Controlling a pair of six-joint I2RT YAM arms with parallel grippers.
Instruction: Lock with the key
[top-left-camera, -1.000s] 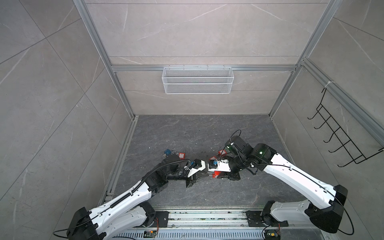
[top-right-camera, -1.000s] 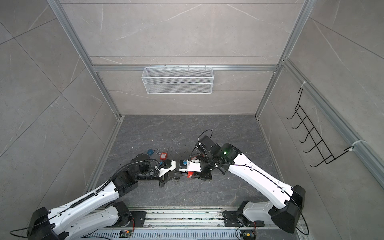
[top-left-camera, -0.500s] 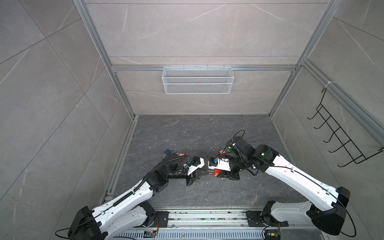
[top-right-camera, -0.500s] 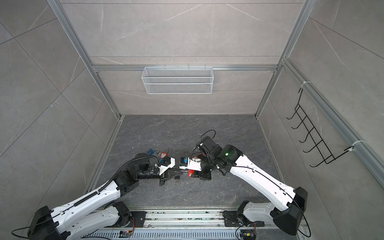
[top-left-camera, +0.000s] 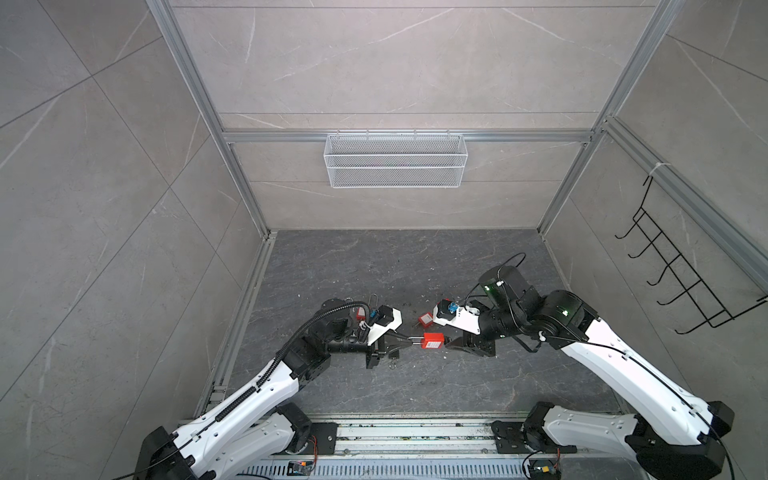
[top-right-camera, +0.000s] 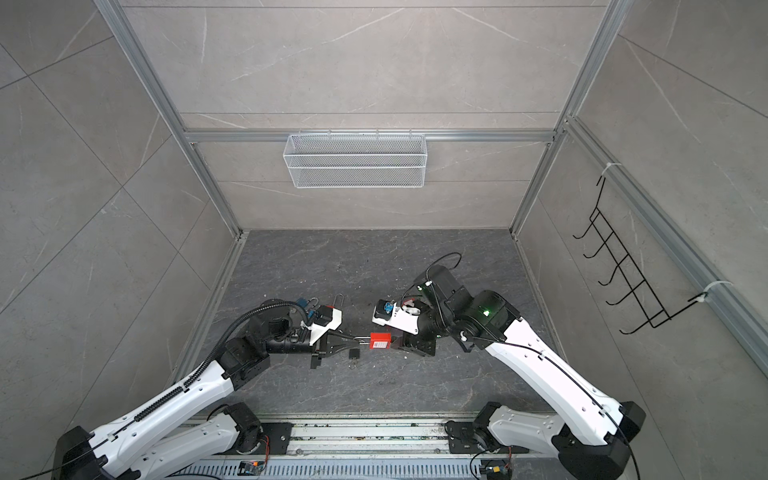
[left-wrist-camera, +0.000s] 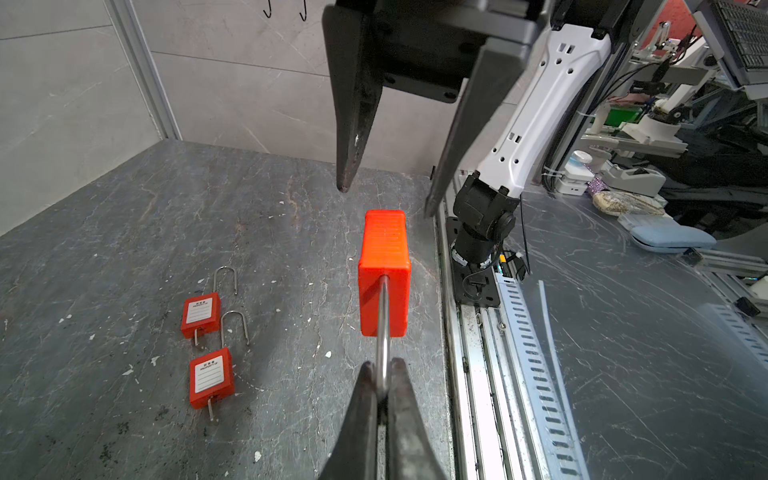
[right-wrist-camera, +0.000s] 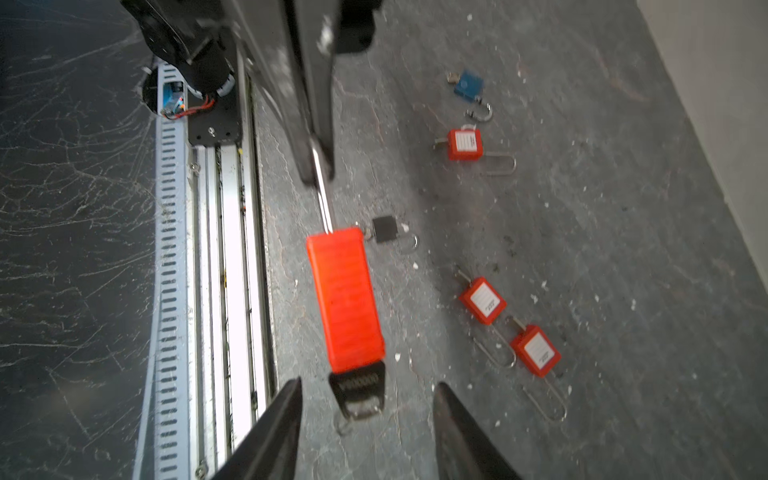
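Pinching the shackle (left-wrist-camera: 383, 324), the left gripper (left-wrist-camera: 382, 374) holds the red padlock (left-wrist-camera: 384, 270) mid-air. Only the right wrist view shows the key (right-wrist-camera: 359, 390) in its base, right gripper (right-wrist-camera: 369, 382) spread either side, not touching. Spare padlocks (right-wrist-camera: 482, 301) lie on the floor (right-wrist-camera: 623, 249) nearby.

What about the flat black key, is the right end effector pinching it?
No, the right end effector stands open, its fingers clear of the flat black key sticking out of the red plastic padlock.
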